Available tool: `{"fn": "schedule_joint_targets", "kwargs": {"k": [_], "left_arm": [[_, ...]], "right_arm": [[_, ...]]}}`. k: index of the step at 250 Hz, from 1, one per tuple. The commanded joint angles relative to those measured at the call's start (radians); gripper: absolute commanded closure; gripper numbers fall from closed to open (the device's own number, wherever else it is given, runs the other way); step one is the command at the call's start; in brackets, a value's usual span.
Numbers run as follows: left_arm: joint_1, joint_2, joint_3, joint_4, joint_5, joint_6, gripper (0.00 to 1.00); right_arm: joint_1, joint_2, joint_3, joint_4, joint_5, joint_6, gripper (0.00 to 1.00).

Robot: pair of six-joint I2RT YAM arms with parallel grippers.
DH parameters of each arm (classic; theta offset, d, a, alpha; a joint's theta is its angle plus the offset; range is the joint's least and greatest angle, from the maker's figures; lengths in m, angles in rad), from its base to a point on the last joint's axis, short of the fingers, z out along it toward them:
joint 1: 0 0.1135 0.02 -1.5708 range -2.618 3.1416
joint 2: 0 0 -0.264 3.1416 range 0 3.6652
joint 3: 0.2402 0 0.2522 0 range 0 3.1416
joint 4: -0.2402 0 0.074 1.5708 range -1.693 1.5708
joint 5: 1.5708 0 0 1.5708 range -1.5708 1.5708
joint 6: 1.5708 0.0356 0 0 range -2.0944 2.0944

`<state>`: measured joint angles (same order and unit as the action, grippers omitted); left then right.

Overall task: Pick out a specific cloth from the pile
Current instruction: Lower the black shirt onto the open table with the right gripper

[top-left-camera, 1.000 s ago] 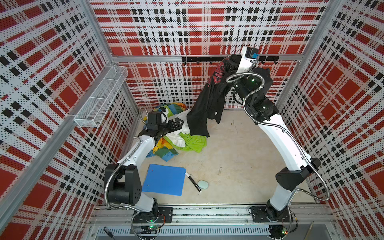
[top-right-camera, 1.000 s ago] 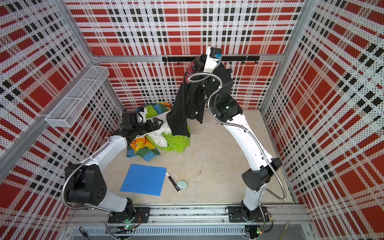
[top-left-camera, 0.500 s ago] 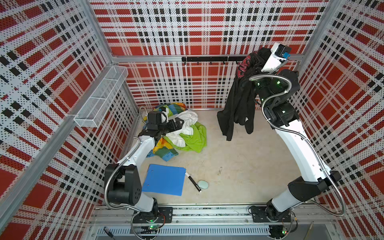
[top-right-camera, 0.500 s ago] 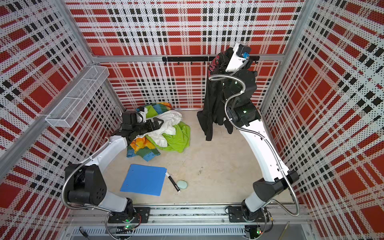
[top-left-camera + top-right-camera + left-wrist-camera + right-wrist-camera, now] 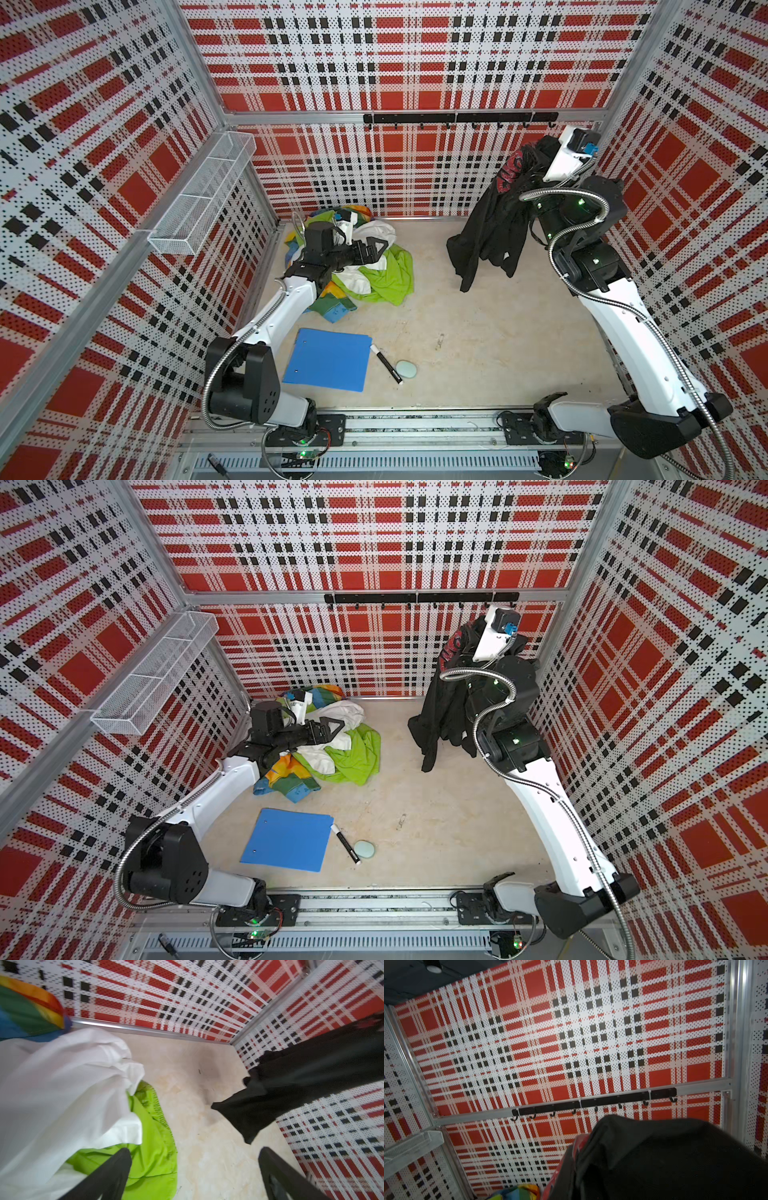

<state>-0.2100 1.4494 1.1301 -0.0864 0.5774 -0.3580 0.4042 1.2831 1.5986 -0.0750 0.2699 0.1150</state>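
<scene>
Two grippers we see: the right gripper [image 5: 540, 156] clenched on the cloth [image 5: 494, 232], hanging at two o'clock well apart from the pile [image 5: 386, 276] at ten o'clock, where the left gripper [image 5: 380, 250] stands spread, near the wall's wire basket [image 5: 199, 199].

Tabletop [image 5: 478, 316] bears pile [image 5: 386, 278], folder [image 5: 328, 359] (blue), marker [image 5: 386, 363], disc [image 5: 406, 369].

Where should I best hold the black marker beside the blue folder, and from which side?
Probably mid-barrel of the marker, from straight above, jaws across its width: it lies flat, with the folder on one side, a pale oval thing on the other.
</scene>
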Motion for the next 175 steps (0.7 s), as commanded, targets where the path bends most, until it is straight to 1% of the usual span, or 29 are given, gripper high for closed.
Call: {"fn": "schedule_joint_targets", "kwargs": {"k": [1, 31, 45, 60, 69, 79, 87, 104, 116, 146, 175], "left_arm": [[-0.052, -0.031, 0.099, 0.004, 0.039, 0.054, 0.01], [-0.099, -0.031, 0.15, -0.037, 0.024, 0.105, 0.01], [-0.11, -0.05, 0.119, -0.029, 0.021, 0.118, 0.01], [-0.115, -0.078, 0.046, 0.015, 0.018, 0.121, 0.01], [-0.116, -0.092, 0.008, 0.035, -0.003, 0.1, 0.01], [-0.126, -0.1, 0.003, 0.027, -0.019, 0.094, 0.01], [-0.141, -0.104, 0.01, 0.005, -0.027, 0.126, 0.01], [-0.167, -0.113, 0.017, -0.028, -0.094, 0.167, 0.01], [-0.172, -0.116, 0.012, -0.028, -0.096, 0.173, 0.01], [-0.174, -0.118, 0.001, -0.015, -0.102, 0.17, 0.01], [-0.173, -0.119, 0.002, -0.026, -0.137, 0.177, 0.01]], "right_arm": [[-0.002, -0.041, -0.063, -0.008, -0.024, -0.032, 1.0], [-0.002, -0.094, -0.143, -0.035, -0.01, -0.043, 1.0], [-0.004, -0.125, -0.186, -0.039, 0.034, -0.058, 1.0], [-0.007, -0.153, -0.209, -0.057, 0.069, -0.068, 1.0], [-0.008, -0.165, -0.212, -0.068, 0.085, -0.075, 1.0], [-0.01, -0.177, -0.215, -0.079, 0.096, -0.085, 1.0], [-0.01, -0.189, -0.217, -0.08, 0.111, -0.09, 1.0], [-0.009, -0.206, -0.222, -0.069, 0.147, -0.098, 1.0], [-0.009, -0.206, -0.214, -0.072, 0.162, -0.103, 1.0], [-0.01, -0.175, -0.165, -0.099, 0.13, -0.11, 1.0], [-0.01, -0.155, -0.141, -0.102, 0.089, -0.095, 1.0]]}}
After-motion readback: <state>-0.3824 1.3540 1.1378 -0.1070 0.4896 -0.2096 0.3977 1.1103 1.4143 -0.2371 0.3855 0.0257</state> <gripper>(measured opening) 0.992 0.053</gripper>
